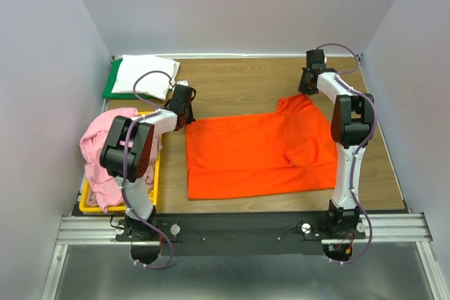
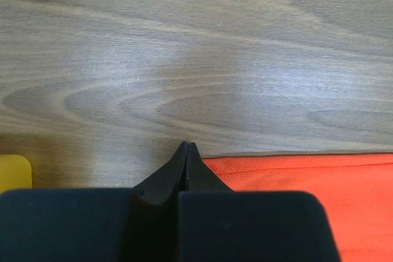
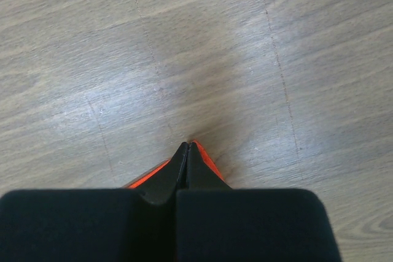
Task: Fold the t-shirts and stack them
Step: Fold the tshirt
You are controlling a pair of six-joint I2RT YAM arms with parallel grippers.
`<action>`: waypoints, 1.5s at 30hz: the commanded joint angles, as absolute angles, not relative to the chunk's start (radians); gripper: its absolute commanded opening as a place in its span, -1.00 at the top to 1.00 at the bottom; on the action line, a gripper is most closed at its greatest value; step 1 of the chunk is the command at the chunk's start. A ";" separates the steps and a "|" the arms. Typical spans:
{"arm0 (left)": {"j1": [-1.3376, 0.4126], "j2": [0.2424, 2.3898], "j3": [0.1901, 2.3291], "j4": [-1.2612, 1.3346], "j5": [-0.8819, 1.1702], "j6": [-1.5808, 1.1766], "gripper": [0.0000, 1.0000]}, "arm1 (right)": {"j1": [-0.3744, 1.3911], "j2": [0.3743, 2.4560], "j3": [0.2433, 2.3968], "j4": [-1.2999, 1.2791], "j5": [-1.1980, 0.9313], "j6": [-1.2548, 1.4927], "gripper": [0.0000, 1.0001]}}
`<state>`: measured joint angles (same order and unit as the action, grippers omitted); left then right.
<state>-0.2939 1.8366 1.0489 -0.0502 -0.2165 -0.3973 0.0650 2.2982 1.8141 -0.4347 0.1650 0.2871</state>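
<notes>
Watching both clenched: the right gripper [image 3: 188, 145] nips a corner of the orange t-shirt [image 1: 253, 152]; whether the left gripper [image 2: 187, 146] holds cloth, I cannot tell. The shirt lies crosswise between them, spreading behind their tips.

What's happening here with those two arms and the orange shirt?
Two robot arms are folding t-shirts. The orange t-shirt lies spread on the table; the right tool is shut on its far right tip, the left tool shut at its far left corner, apparently pinching it. A white t-shirt lies folded on the green board; pink shirts fill the yellow bin.
</notes>
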 commanded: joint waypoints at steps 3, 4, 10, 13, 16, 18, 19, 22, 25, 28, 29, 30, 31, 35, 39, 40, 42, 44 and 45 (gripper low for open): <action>-0.288 1.807 1.055 -0.054 -0.180 -0.402 1.00 | 0.051 2.260 1.815 -0.443 0.144 0.295 0.99; -0.288 1.806 1.060 -0.049 -0.169 -0.399 1.00 | 0.049 2.257 1.816 -0.443 0.140 0.295 0.99; -0.287 1.830 1.123 -0.023 -0.135 -0.388 1.00 | 0.023 2.249 1.865 -0.446 0.120 0.301 0.99; -0.287 1.862 1.190 -0.006 -0.115 -0.379 1.00 | 0.020 2.255 1.907 -0.452 0.107 0.293 0.99; -0.284 1.891 1.238 0.017 -0.106 -0.368 1.00 | 0.018 2.266 1.942 -0.457 0.103 0.290 0.99; -0.278 1.913 1.285 0.029 -0.097 -0.361 1.00 | 0.017 2.279 1.977 -0.463 0.104 0.287 0.99; -0.276 1.920 1.302 0.038 -0.081 -0.357 1.00 | 0.018 2.284 1.989 -0.465 0.104 0.287 0.99; -0.265 1.940 1.359 0.041 -0.058 -0.353 1.00 | 0.017 2.287 2.019 -0.479 0.109 0.287 0.99; -0.261 1.936 1.364 0.049 -0.060 -0.347 1.00 | 0.017 2.234 1.979 -0.480 0.104 0.293 0.99; -0.255 1.913 1.324 0.071 -0.055 -0.344 1.00 | 0.018 2.155 1.902 -0.480 0.094 0.301 0.99; -0.253 1.901 1.296 0.087 -0.051 -0.347 1.00 | 0.018 2.134 1.879 -0.480 0.094 0.302 0.99; -0.253 1.891 1.283 0.097 -0.046 -0.348 1.00 | 0.017 2.106 1.829 -0.479 0.095 0.304 0.99; -0.253 1.887 1.267 0.116 -0.045 -0.350 1.00 | 0.017 2.062 1.803 -0.479 0.095 0.307 0.99; -0.253 1.852 1.195 0.146 -0.054 -0.356 1.00 | 0.018 1.938 1.669 -0.479 0.098 0.327 0.99; -0.253 1.830 1.155 0.153 -0.071 -0.360 1.00 | 0.018 1.826 1.542 -0.479 0.092 0.351 0.99; -0.253 1.825 1.147 0.156 -0.081 -0.365 1.00 | 0.018 1.807 1.513 -0.479 0.094 0.362 0.99; -0.253 1.806 1.122 0.155 -0.104 -0.373 1.00 | 0.020 1.749 1.438 -0.479 0.086 0.367 0.99; -0.253 1.787 1.102 0.166 -0.113 -0.373 1.00 | 0.020 1.712 1.396 -0.480 0.089 0.371 0.99; -0.253 1.766 1.080 0.170 -0.112 -0.374 1.00 | 0.020 1.682 1.358 -0.480 0.094 0.373 0.99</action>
